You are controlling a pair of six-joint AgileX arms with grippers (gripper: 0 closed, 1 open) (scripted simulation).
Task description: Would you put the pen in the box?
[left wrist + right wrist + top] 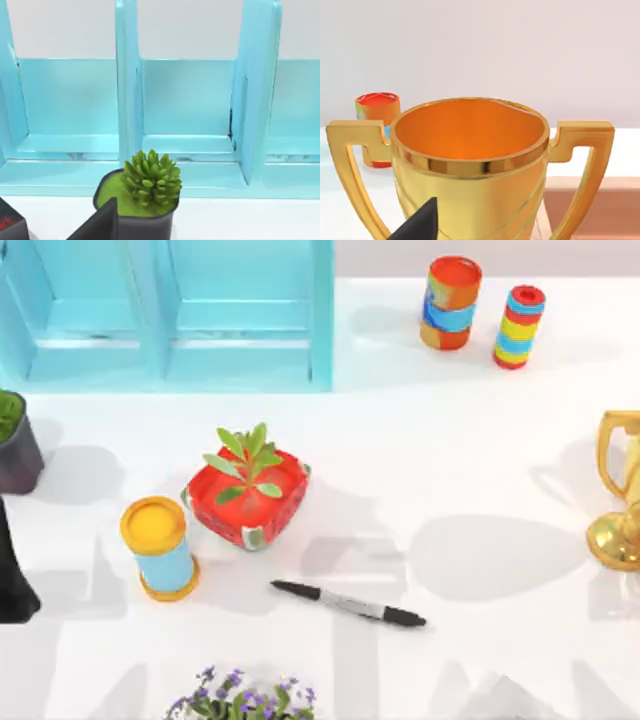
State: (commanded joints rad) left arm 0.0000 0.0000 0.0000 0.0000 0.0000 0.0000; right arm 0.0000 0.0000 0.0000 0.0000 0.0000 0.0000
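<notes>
Left end effector beside table's left edge

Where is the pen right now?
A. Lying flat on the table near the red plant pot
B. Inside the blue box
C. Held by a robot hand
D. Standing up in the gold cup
A. The pen lies flat on the white table, just in front of the red plant pot, with nothing gripping it and the blue box far behind.

table | pen flat (near front) | planter
</notes>
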